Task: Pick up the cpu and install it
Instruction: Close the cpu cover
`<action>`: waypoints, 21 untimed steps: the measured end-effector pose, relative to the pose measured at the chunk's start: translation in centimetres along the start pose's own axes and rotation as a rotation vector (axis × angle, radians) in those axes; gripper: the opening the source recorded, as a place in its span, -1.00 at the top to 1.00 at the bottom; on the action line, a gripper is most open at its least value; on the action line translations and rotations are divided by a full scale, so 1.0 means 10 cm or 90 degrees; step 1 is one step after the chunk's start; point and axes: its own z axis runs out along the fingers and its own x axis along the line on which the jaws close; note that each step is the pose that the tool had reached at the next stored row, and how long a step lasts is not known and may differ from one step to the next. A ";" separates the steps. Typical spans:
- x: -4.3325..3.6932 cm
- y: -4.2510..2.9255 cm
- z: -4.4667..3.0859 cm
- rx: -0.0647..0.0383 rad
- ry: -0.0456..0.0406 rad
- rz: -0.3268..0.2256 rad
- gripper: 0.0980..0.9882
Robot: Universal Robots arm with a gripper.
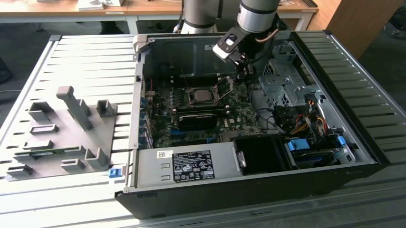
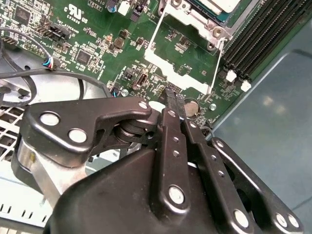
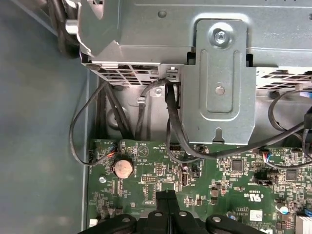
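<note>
The cpu (image 1: 203, 96) lies flat, silvery top up, in the socket near the middle of the motherboard (image 1: 190, 133) inside the open computer case. One corner of the cpu (image 2: 222, 4) shows in the second wrist view, beside the socket's raised metal load plate (image 2: 178, 66). My gripper (image 1: 240, 80) hangs over the board on the exterior view's right of the socket, close to the plate and its thin lever. The gripper (image 2: 171, 95) is shut, its two black fingers pressed together with nothing between them. In the first wrist view the gripper (image 3: 165, 196) hovers above the board near a coin battery (image 3: 123, 168).
A metal drive cage (image 3: 219, 78) and loose black cables (image 3: 173, 126) crowd the case on the exterior view's right. The memory slots (image 2: 258, 34) run alongside the socket. A power supply (image 1: 190, 166) fills the near side. A grey holder fixture (image 1: 63, 133) stands on the slatted table outside.
</note>
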 end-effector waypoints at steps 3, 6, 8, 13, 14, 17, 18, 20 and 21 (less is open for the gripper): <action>-0.001 0.000 0.023 0.000 0.0000 0.000 0.98; -0.001 -0.010 0.024 0.000 0.0005 0.000 0.98; -0.001 -0.016 0.025 0.000 0.0018 0.000 0.98; 0.001 -0.130 0.023 0.000 0.0018 0.000 0.98; 0.001 -0.155 0.023 0.000 0.0018 0.000 0.98; 0.001 -0.210 0.023 0.000 0.0018 0.000 0.98; 0.001 -0.220 0.023 0.000 0.0018 0.000 0.98; 0.002 -0.240 0.024 0.000 0.0018 0.000 0.98; 0.002 -0.250 0.024 0.000 0.0018 0.000 0.98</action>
